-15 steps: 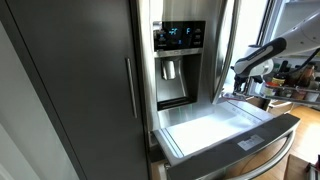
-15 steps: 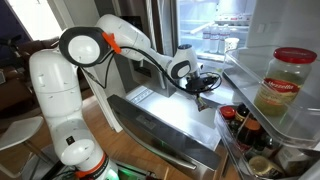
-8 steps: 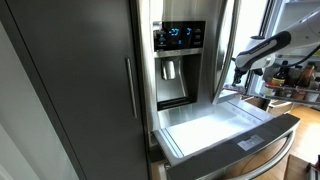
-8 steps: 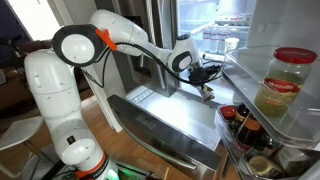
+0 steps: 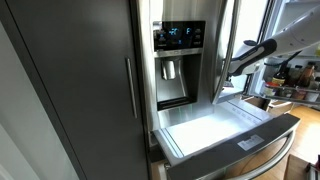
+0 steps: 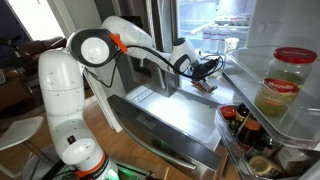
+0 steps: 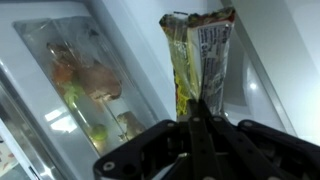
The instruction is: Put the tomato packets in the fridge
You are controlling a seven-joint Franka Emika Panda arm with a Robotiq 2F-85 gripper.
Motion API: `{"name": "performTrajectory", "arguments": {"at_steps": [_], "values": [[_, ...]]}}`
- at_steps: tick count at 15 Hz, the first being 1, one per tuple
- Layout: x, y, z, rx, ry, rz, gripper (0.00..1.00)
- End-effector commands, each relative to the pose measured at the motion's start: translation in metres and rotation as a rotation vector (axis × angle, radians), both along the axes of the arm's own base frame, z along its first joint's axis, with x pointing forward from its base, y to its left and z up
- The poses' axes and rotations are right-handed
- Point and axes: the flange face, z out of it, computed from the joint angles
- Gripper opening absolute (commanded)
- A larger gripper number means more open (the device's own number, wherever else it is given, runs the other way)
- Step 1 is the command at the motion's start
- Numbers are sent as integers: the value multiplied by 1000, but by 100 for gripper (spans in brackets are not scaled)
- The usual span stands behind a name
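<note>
A foil tomato packet (image 7: 198, 60), clamped in the shut pincer (image 7: 197, 118), extends lengthwise beyond its tips. Both hang inside the open fridge, behind the pulled-out drawer (image 5: 210, 128).

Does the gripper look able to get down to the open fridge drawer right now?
Probably yes: the drawer is pulled out, open on top, and the gripper, holding a packet, hangs in the fridge just behind it with nothing visible between.
</note>
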Motion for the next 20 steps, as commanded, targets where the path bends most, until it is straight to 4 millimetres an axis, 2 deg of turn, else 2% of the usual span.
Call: {"name": "performTrajectory", "arguments": {"at_steps": [1,7,8,10,12,18,19,20], "values": [[21,-9,-16,-65,-64,97,0],[49,-17,-27,-112,-177,212,0],[50,-22,-32,-113,-181,209,26],[53,-25,-33,-100,-189,203,33],[52,-29,-24,-91,-201,179,49],[43,-28,25,-73,-292,94,93],[41,-27,32,-62,-299,71,99],[37,-27,37,-48,-309,23,100]]}}
